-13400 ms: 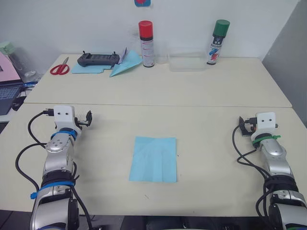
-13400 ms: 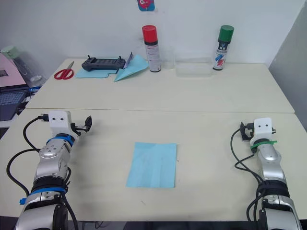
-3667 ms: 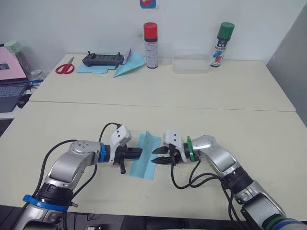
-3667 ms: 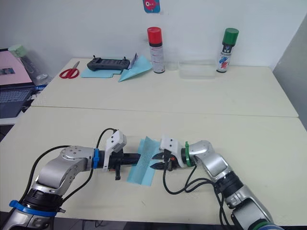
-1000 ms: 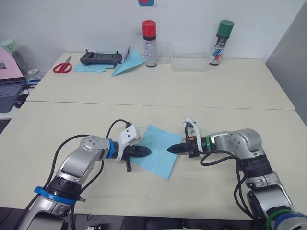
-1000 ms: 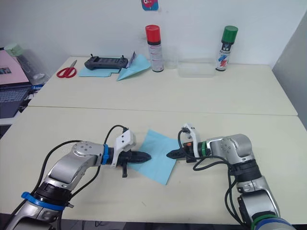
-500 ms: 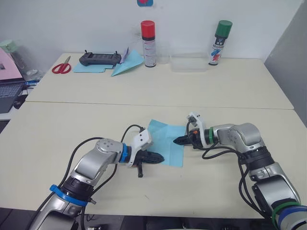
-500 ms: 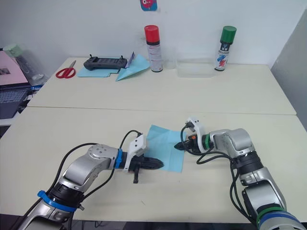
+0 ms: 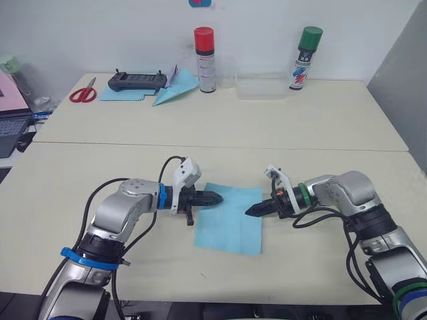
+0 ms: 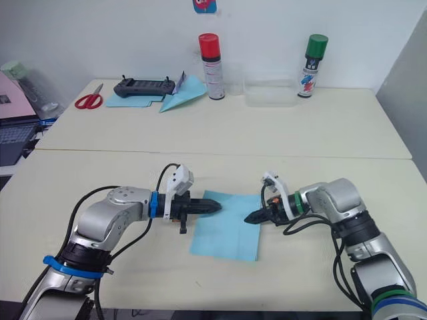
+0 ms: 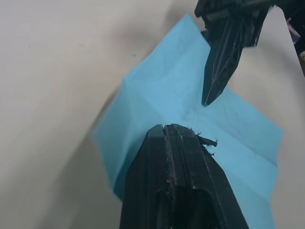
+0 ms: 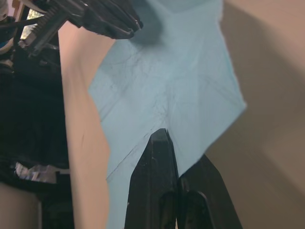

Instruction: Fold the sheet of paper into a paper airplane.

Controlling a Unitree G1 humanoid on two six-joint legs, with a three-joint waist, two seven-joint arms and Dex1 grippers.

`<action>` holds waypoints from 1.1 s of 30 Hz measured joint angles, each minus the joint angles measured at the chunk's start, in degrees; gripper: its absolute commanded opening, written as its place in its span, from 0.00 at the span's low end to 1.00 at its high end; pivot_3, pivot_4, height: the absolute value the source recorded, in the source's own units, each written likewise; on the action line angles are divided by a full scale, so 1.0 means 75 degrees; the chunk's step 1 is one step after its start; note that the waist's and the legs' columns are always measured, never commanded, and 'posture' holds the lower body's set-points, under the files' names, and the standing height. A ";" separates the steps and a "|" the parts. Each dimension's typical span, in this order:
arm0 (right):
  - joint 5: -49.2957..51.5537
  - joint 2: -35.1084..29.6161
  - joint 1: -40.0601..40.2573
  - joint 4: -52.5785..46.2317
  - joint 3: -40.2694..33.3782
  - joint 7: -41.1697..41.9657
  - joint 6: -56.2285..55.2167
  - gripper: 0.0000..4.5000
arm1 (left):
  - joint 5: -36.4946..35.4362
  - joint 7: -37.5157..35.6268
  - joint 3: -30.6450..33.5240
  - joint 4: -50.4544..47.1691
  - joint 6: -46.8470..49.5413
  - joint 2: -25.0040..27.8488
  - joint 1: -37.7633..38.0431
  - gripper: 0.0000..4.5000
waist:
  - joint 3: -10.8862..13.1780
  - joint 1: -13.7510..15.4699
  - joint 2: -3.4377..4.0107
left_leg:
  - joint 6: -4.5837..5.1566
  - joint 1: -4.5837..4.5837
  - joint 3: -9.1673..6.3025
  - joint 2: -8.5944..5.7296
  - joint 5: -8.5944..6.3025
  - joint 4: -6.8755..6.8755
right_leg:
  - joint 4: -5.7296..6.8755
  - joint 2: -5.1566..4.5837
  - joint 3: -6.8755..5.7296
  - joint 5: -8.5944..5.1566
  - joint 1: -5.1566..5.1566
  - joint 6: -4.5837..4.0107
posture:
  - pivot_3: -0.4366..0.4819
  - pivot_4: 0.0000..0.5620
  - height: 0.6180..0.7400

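Observation:
The sheet of paper (image 9: pixel 230 219), light blue and faintly creased, lies on the near table between my two arms, its edges lifted a little. My left gripper (image 9: pixel 220 197) is shut, its black tip over the sheet's far left edge and pointing right. My right gripper (image 9: pixel 248 212) is shut too, with its tip at the sheet's right edge, pointing left. The two tips face each other a short way apart. In the left wrist view my left gripper (image 11: pixel 171 128) hovers over the sheet (image 11: pixel 157 95), with the right gripper's tip (image 11: pixel 209 98) opposite. No fold stands up from the paper.
On the far table stand a red-capped spray can (image 9: pixel 204 60), a green-capped can (image 9: pixel 304 57) and a clear plastic box (image 9: pixel 260 87). Red scissors (image 9: pixel 83 93), a black controller (image 9: pixel 137 81) and a blue paper dart (image 9: pixel 175 88) lie at the back left. A laptop (image 9: pixel 10 117) sits at the left edge.
The left gripper moved from the sheet's near left corner up to its far left edge. The right tip drew slightly nearer to me. The sheet slid a little toward me and turned.

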 measured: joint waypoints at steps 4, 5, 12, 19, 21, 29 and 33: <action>0.0056 -0.0073 0.0031 -0.0090 0.0215 0.0174 0.0041 0.00 | 0.0353 -0.0104 -0.0454 -0.0230 -0.0340 0.0254 0.0203 0.00 | 0.0000 -0.0002 0.0000 | 0.0000 0.0002 0.0004 0.0000 0.0000 0.0001 | 0.0000 0.0001 0.0004 0.0000 0.0000 0.0001 | 0.48 0.27 1.00; 0.0038 -0.0095 0.0061 -0.0090 0.0271 0.0191 0.0011 0.00 | 0.0505 -0.0096 -0.0572 -0.0230 -0.0471 0.0303 0.0297 0.00 | 0.0000 -0.0002 0.0000 | 0.0000 0.0002 0.0005 0.0000 0.0000 0.0001 | 0.0000 0.0001 0.0004 0.0000 0.0000 0.0000 | 0.48 0.27 1.00; -0.0254 -0.0097 0.0120 0.0127 0.0486 0.0294 -0.0471 0.00 | 0.1254 -0.0015 -0.1055 -0.0184 -0.1241 0.0298 0.0467 0.00 | -0.0004 0.0004 -0.0004 | 0.0000 0.0020 0.0004 0.0000 0.0000 0.0005 | -0.0002 0.0000 0.0004 -0.0001 0.0021 0.0002 | 0.48 0.27 1.00; -0.0487 -0.0090 0.0175 0.0275 0.0469 0.0258 -0.0757 0.00 | 0.1418 0.0205 -0.1097 0.0043 -0.1835 0.0144 0.0611 0.00 | -0.0009 0.0002 -0.0007 | 0.0000 0.0070 0.0002 -0.0003 0.0001 0.0023 | -0.0007 -0.0002 0.0009 0.0010 0.0085 0.0014 | 0.48 0.27 1.00; -0.0500 -0.0090 0.0207 0.0256 0.0440 0.0223 -0.0794 0.00 | 0.1418 0.0198 -0.1099 0.0047 -0.1841 0.0145 0.0610 0.00 | -0.0010 0.0002 -0.0008 | 0.0000 0.0074 0.0003 -0.0003 0.0001 0.0023 | -0.0009 -0.0002 0.0009 0.0011 0.0090 0.0015 | 0.48 0.27 1.00; -0.0545 -0.0110 0.0285 0.0252 0.0335 -0.0003 -0.0839 0.22 | 0.1418 0.0153 -0.1133 0.0063 -0.1844 0.0141 0.0585 0.00 | -0.0011 0.0006 -0.0008 | 0.0000 0.0072 0.0001 -0.0004 0.0001 0.0023 | -0.0009 -0.0002 0.0009 0.0011 0.0089 0.0016 | 0.48 0.27 1.00; -0.0491 -0.0434 0.0316 0.0113 0.0107 0.0062 -0.0824 0.53 | 0.1419 0.0147 -0.1156 0.0061 -0.1846 0.0126 0.0577 0.00 | -0.0011 0.0023 -0.0007 | 0.0001 0.0068 0.0000 -0.0006 0.0001 0.0021 | -0.0016 -0.0004 0.0008 0.0011 0.0089 0.0017 | 0.48 0.27 1.00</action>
